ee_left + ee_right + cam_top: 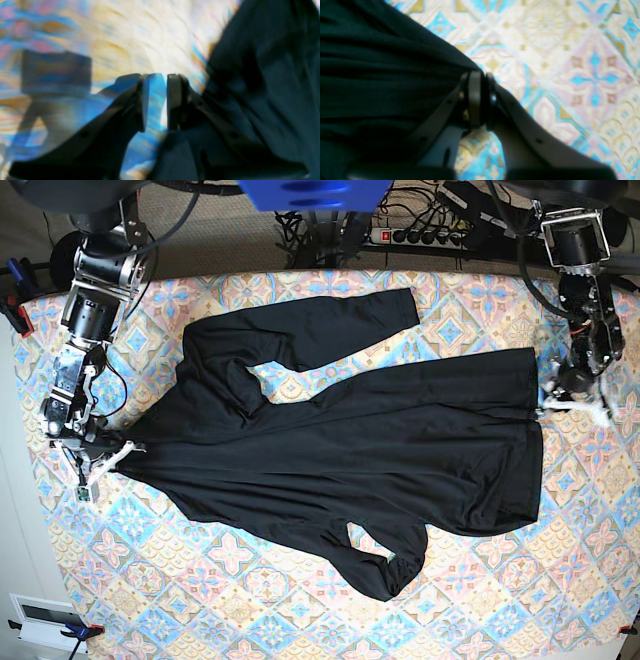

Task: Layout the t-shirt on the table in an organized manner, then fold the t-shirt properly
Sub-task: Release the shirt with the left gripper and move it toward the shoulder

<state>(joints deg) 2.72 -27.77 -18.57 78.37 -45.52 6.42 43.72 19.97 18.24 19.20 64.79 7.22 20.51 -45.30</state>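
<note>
T-shirt [382, 75] edge inside right gripper [481, 100]

The soft long-sleeved fabric t-shirt [400, 440] is plain solid black, without print. The wide rectangular bench [300, 600] wears a pastel tile-pattern cloth: blue, pink and cream diamond medallions with tan-gold accents. Each gripper has dark grey-black fingers [475, 100].

Right pincer [481, 100] pinching t-shirt [382, 75] edge

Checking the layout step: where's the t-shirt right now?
In the base view the t-shirt lies spread across the middle of the table, its left tip pinched by the right gripper, the left gripper beside its right edge.
</note>
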